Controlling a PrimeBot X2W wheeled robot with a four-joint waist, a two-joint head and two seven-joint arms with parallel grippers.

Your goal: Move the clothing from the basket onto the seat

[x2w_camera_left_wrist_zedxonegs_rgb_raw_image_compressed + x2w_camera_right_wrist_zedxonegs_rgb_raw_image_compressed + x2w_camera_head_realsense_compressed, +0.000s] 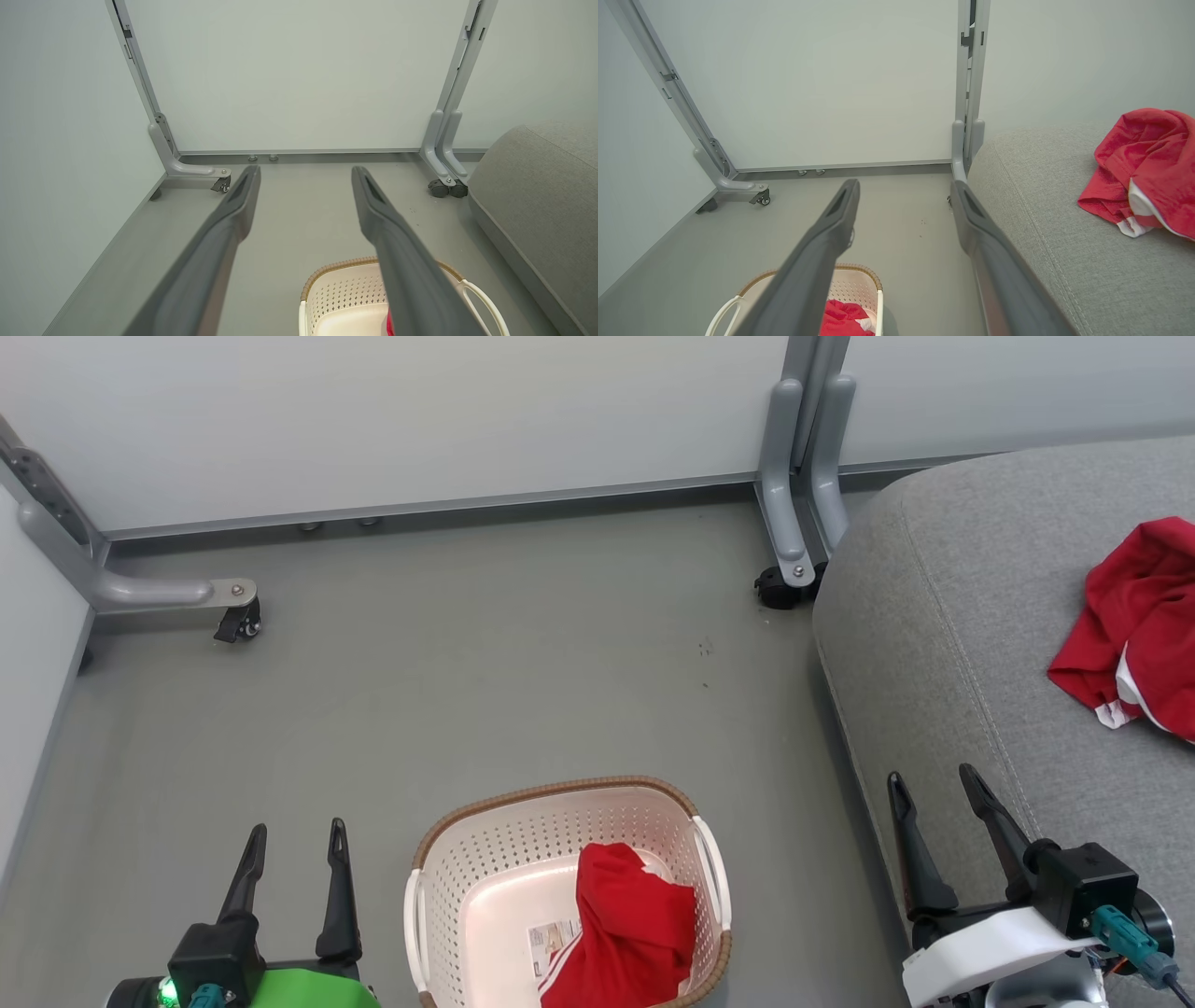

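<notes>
Paper label (553, 941) in basket (523, 840), unreadable

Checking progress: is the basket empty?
No, one red garment lies inside the basket.

red clothing (635, 924), cream basket (551, 840), grey seat (971, 644)

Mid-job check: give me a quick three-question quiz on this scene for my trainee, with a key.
1. True or false: the basket is empty.
2. The garment outside the basket lies: A) over the basket's rim B) on the seat C) under the basket.
3. Fill in: the left end effector and right end effector both stand ____, holding nothing.
Key: 1 false, a red garment lies inside; 2 B; 3 open.
</notes>
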